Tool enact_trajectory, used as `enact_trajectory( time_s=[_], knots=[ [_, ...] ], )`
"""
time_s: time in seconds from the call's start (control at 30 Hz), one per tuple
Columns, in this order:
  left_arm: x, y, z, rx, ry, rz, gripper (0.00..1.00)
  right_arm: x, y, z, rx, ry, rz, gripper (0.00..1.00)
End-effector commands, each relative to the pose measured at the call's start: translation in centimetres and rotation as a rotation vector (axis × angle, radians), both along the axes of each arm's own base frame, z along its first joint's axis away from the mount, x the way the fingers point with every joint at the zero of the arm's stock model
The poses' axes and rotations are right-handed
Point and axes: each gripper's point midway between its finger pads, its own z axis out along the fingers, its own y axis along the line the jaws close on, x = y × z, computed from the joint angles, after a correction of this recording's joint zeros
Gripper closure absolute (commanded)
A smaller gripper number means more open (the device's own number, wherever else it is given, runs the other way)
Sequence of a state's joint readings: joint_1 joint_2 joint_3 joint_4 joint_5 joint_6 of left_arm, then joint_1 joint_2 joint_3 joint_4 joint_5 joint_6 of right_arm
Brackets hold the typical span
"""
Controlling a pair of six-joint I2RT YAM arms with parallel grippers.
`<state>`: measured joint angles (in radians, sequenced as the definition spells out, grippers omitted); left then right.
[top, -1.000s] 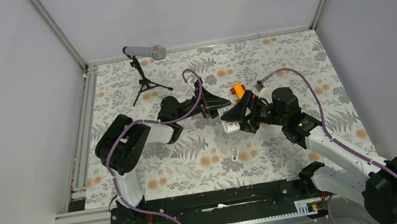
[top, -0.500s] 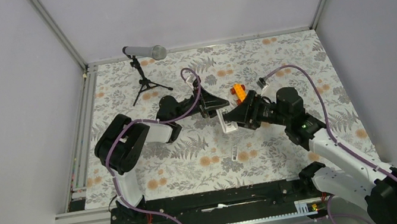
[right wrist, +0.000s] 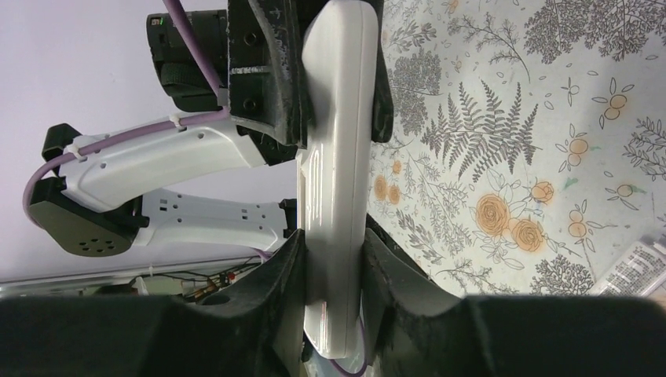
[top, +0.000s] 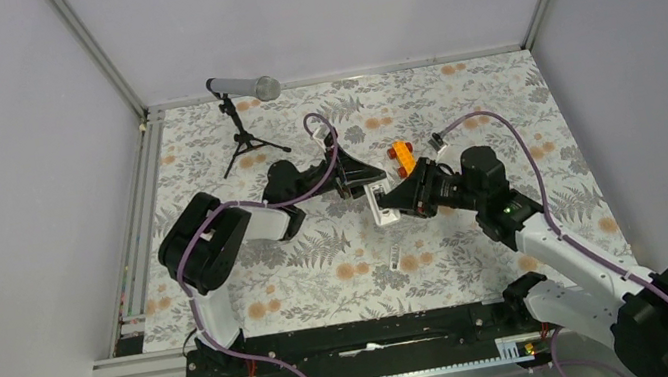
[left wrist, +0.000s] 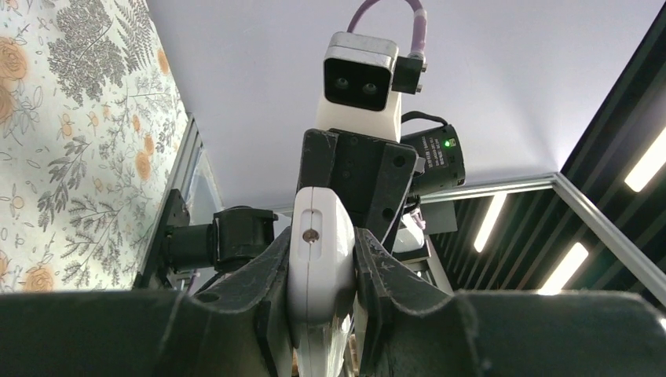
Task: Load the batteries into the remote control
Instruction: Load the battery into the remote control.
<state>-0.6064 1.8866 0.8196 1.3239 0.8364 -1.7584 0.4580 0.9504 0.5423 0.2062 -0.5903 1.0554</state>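
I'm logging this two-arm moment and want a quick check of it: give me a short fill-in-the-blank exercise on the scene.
1. The left gripper and the right gripper each clamp the white ____.
2. The toy car beyond them is ____ in colour.
3. The microphone stands near the far ____ corner of the table.

Missing words: remote control; orange; left.
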Motion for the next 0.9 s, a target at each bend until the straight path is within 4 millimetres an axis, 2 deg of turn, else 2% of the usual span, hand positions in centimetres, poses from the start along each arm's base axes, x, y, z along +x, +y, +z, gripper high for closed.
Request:
enact_trajectory(
  time_s=[0.0, 0.07, 0.13, 0.27, 0.37, 0.47, 0.67, 0.87],
  knots=[
    [-0.8, 0.5, 2.7, -0.042, -0.1, -0.008, 1.0, 0.0, 0.1, -0.3, -0.015, -0.03, 0.024, 0.77],
    [-0.7, 0.5, 2.6, -0.031, -0.099, -0.007, 1.0, -0.1, 0.0, -0.5, -0.023, -0.025, 0.024, 0.82],
    [-0.8, 0.5, 2.6, -0.028, -0.105, -0.006, 1.0, 0.0, 0.0, -0.7, -0.029, -0.02, 0.021, 0.77],
    [-0.7, 0.6, 2.4, -0.018, -0.117, -0.002, 1.0, 0.0, -0.1, -0.3, -0.025, -0.027, 0.012, 0.37],
    [-0.7, 0.9, 2.6, -0.021, -0.14, 0.004, 1.0, 0.2, -0.3, 0.3, -0.017, -0.046, -0.007, 0.21],
    [-0.5, 1.4, 2.4, -0.003, -0.164, 0.024, 1.0, 0.2, -0.4, 0.7, 0.0, -0.059, -0.021, 0.13],
    [-0.5, 1.8, 0.9, 0.07, -0.198, 0.048, 1.0, 0.5, -0.9, 0.3, -0.012, -0.053, -0.062, 0.13],
    [-0.5, 1.9, 0.1, 0.132, -0.225, 0.061, 1.0, 1.2, -1.0, -0.4, -0.052, -0.048, -0.072, 0.31]
  ],
)
